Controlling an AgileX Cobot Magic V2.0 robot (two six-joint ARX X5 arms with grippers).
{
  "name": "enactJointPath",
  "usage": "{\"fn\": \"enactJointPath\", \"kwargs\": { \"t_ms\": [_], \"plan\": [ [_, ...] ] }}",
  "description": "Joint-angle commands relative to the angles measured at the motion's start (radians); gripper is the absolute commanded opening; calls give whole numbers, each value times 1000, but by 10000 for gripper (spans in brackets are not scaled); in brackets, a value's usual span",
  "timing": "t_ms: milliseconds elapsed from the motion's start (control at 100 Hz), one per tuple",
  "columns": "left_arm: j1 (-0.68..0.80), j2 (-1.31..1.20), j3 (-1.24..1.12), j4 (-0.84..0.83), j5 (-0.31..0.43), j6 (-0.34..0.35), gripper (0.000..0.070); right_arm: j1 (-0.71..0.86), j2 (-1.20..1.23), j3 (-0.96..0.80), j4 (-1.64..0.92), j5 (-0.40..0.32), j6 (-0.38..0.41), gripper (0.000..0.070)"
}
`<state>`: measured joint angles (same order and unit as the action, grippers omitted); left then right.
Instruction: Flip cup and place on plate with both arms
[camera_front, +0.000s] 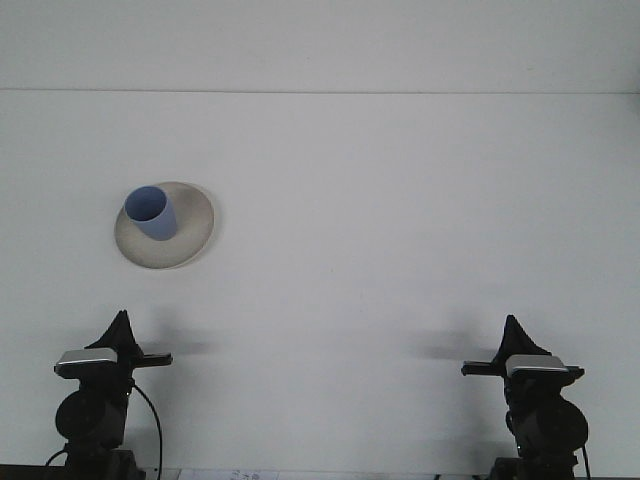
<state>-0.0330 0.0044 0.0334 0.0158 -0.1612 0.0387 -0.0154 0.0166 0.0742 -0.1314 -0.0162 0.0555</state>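
A blue cup (151, 213) stands upright, mouth up, on the left part of a beige plate (188, 235) at the table's left. My left gripper (121, 324) is low at the front left, well below the plate. My right gripper (514, 331) is low at the front right, far from the cup. Both point away from the camera, and nothing is seen held in either.
The white table (380, 220) runs to a back edge near the top of the view, where a white wall begins. Cables hang beside the left arm's base (95, 430).
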Motion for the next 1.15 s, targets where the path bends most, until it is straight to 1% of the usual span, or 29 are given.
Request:
{"fn": "enactJointPath", "kwargs": {
  "t_ms": [0,90,290,1140],
  "plan": [
    [1,-2,-19,15,-2,-2,16,-13,-15,-22,43,-3,-12,7],
    [1,-1,-19,15,-2,-2,16,-25,-15,-62,77,-4,-10,7],
    [1,-1,-19,15,-2,-2,16,-25,-15,-62,52,-6,-25,7],
    [1,-1,-19,15,-2,-2,16,-25,-15,-61,86,-6,-25,7]
  ]
}}
